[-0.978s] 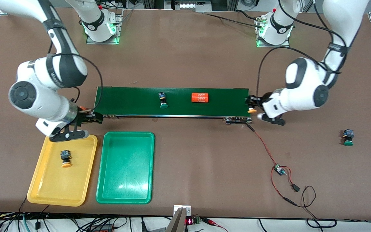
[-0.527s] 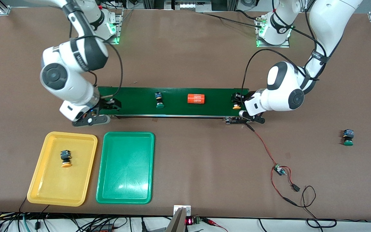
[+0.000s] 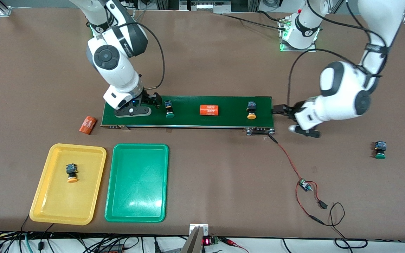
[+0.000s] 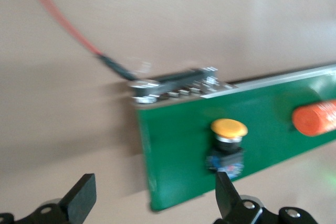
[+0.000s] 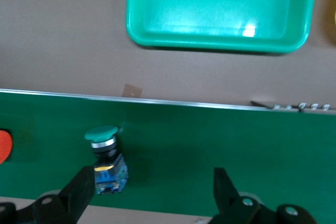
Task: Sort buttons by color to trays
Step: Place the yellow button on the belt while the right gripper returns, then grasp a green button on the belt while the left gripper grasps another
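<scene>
A green-capped button (image 3: 169,109) (image 5: 105,156) and a yellow-capped button (image 3: 251,110) (image 4: 228,142) lie on the conveyor belt (image 3: 188,121). My right gripper (image 3: 152,100) (image 5: 152,187) hangs open over the belt, with the green-capped button just beside one finger (image 5: 81,187). My left gripper (image 3: 278,109) (image 4: 155,198) is open and holds nothing, over the table just off the belt's end near the yellow-capped button. A second yellow-capped button (image 3: 71,173) lies in the yellow tray (image 3: 44,203). The green tray (image 3: 137,214) (image 5: 220,40) holds nothing. Another green-capped button (image 3: 380,149) sits on the table toward the left arm's end.
An orange cylinder (image 3: 209,110) (image 4: 315,119) lies mid-belt between the two buttons. A second one (image 3: 88,125) lies on the table off the belt's end toward the right arm. A red wire and small controller (image 3: 304,184) run from the belt toward the front camera.
My left gripper opened, left the yellow-capped button on the belt and drew back off its end. My right arm swung from over the table by the yellow tray to the belt. The belt's load drifted toward the right arm's end.
</scene>
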`<state>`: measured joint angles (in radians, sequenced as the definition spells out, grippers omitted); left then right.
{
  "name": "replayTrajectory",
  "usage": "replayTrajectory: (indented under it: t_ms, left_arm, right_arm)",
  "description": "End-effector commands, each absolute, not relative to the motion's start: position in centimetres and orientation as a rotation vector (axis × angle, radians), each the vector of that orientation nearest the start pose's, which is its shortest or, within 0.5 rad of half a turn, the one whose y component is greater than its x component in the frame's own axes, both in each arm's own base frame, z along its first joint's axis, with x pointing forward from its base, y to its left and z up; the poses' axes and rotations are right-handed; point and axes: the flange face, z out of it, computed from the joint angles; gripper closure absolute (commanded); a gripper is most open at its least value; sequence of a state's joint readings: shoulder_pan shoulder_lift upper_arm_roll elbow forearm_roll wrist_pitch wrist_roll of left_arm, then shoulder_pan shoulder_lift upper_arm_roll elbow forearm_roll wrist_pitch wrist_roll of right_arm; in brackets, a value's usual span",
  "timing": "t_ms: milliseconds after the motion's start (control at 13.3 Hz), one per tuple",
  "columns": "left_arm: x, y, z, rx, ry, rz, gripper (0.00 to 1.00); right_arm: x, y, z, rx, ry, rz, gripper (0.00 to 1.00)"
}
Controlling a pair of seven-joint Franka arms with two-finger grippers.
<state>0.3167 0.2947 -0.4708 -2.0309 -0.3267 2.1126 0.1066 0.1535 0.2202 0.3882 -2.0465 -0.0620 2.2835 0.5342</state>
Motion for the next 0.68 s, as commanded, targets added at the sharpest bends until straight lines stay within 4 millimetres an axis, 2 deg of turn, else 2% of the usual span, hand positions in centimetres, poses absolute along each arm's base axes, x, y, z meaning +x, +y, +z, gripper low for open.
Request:
replayTrajectory:
  t_ms: [0,150,226,451,602]
  left_arm:
    - [56.6,-3.3,30.0,-3.466,-0.005,0.345,0.0]
    - [56.5,1.5,28.3,-3.305,0.066,0.359,0.0]
    - [56.3,3.2,27.7,-3.242,0.102,0.37,0.0]
    - [56.8,6.6,27.5,-2.951,0.369,0.314,0.0]
    - [57.6,9.0,26.8,-2.73,0.573,0.251,0.0]
  right_arm:
    - [49.4,30.5,33.9,-3.091,0.044,-0.011,0.0]
    - [48.8,31.1,33.0,-3.098,0.076,0.013,0.0]
    - [48.5,31.7,32.4,-3.102,0.078,0.028,0.0]
    - [48.1,31.9,30.5,-3.122,0.071,0.068,0.0]
    - [47.4,32.1,29.0,-3.197,-0.07,0.031,0.0]
